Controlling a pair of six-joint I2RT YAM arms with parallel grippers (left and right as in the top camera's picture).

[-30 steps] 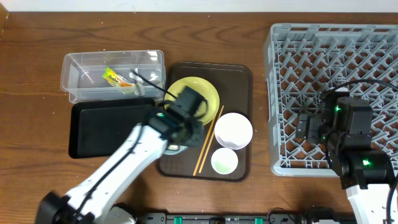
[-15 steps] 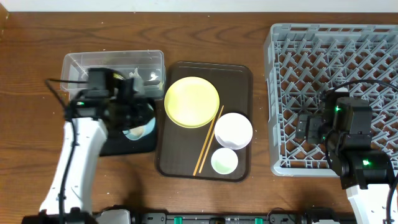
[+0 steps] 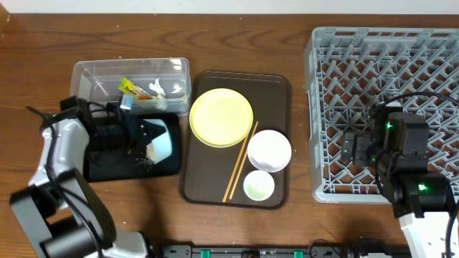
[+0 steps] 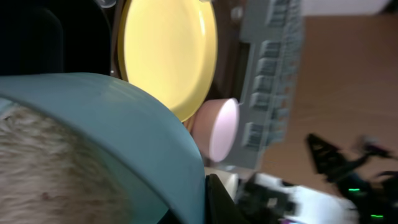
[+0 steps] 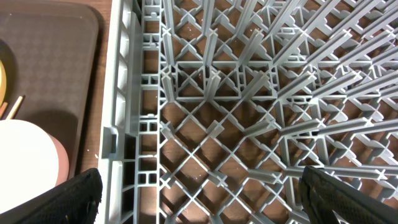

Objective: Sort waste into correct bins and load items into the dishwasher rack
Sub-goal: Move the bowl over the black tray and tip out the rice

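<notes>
Left gripper (image 3: 138, 133) clamps tipped light blue bowl (image 3: 163, 140) over black bin (image 3: 100, 169). Right gripper (image 5: 199, 198) agape, empty. Risk: rice (image 3: 143, 156) overshoots rim.

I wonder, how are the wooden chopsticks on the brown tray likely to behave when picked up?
The chopsticks look thin and rigid, so probably light but hard to pinch off the flat tray. They lie close together, so gripping one may nudge the other. Being slender, they could roll or slide against the yellow plate.
</notes>
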